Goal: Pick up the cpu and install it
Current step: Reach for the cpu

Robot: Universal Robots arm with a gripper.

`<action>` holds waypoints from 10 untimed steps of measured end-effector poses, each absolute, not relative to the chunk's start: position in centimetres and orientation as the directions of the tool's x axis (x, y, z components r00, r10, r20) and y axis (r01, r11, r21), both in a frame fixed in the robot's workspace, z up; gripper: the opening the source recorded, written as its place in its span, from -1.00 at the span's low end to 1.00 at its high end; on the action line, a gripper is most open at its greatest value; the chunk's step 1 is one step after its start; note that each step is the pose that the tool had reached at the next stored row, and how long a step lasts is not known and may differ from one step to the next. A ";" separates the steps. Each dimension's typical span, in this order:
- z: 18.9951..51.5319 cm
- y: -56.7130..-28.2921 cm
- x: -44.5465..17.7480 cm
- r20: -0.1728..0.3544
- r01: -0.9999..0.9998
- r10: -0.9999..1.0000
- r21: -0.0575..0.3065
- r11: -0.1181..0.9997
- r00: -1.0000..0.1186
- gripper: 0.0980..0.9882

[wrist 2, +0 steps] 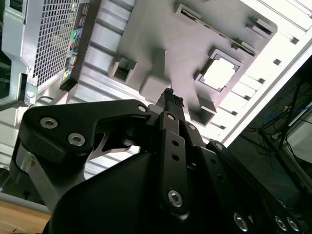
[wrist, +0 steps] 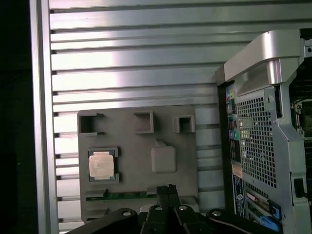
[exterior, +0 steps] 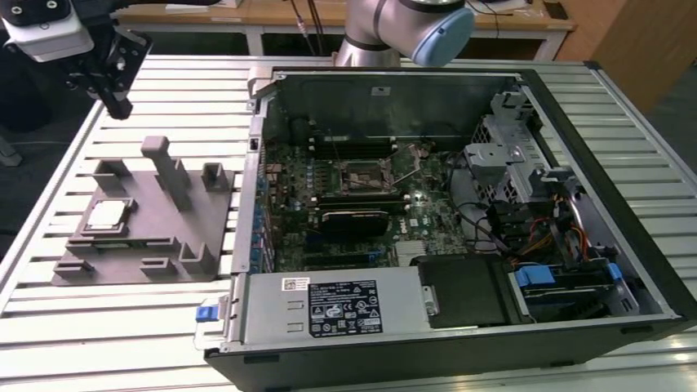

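The cpu (exterior: pixel 106 214), a small square chip with a silver-white top, lies flat in a recess of the grey fixture block (exterior: pixel 163 245) on the exterior view's left. It also appears in both wrist views (wrist 2: pixel 219 74) (wrist: pixel 101 164). My gripper (exterior: pixel 116 102) hangs high above the table, over the fixture and well apart from the chip. In both wrist views its fingertips (wrist 2: pixel 168 99) (wrist: pixel 166 189) are pressed together with nothing between them. The black-framed motherboard socket (exterior: pixel 354 174) sits inside the open computer case (exterior: pixel 458 327).
The case lies on its side on a slatted metal table (exterior: pixel 109 335), its rear panel (wrist: pixel 253 146) close to the fixture. Several raised posts (exterior: pixel 163 159) stand on the fixture. Drive cages and cables (exterior: pixel 523 188) fill the case's right part. The arm's base (exterior: pixel 376 37) stands behind the case.
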State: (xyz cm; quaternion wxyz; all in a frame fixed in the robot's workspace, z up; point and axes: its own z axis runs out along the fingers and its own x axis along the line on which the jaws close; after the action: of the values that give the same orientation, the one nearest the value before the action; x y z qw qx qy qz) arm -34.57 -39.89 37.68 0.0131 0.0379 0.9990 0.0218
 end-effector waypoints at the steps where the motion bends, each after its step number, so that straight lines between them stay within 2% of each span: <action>1: 37.6 -39.9 -34.7 -0.025 0.075 0.076 0.045 0.996 -0.997 -0.98; 10: 36.7 -39.9 -35.7 -0.024 0.075 0.076 0.044 0.996 -0.997 -0.98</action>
State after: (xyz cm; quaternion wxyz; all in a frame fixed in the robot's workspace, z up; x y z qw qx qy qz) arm -35.74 -39.90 36.69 0.0130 0.0379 0.9990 0.0217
